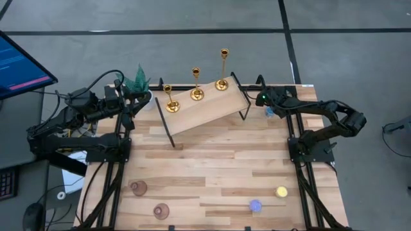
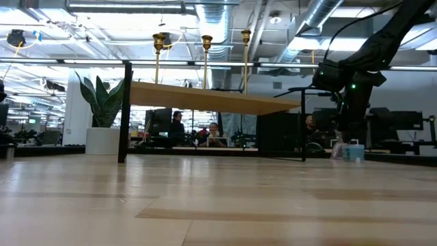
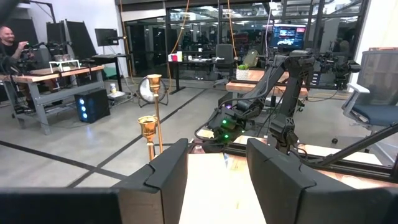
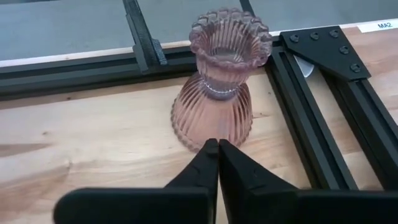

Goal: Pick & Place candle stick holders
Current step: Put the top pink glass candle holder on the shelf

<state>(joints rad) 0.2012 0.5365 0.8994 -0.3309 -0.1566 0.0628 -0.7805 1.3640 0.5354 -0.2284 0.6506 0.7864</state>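
Note:
Three gold candlesticks (image 1: 171, 99) (image 1: 196, 83) (image 1: 223, 67) stand by their round bases on a raised wooden shelf (image 1: 205, 110) at the table's far middle. Two squat pink holders (image 1: 138, 188) (image 1: 160, 210) stand near the front left. A third pink ribbed holder (image 4: 214, 81) stands upright on the table in the far right corner. My right gripper (image 4: 217, 149) is shut and empty, its tips in the air. My left gripper (image 3: 217, 168) is open and empty at the shelf's left end (image 1: 136, 104). My right gripper's shut fingertips (image 4: 211, 148) are well above the table, coming down at a slant toward the pink holder. I cannot tell whether they touch it. The holder stands upright on the table.
A green plant (image 1: 137, 80) stands at the far left behind my left gripper. A blue light (image 1: 255, 206) and a yellow light (image 1: 281, 191) lie near the front right. The shelf's black legs (image 2: 125, 113) stand on the table. A black frame (image 4: 329, 106) borders the table's edges.

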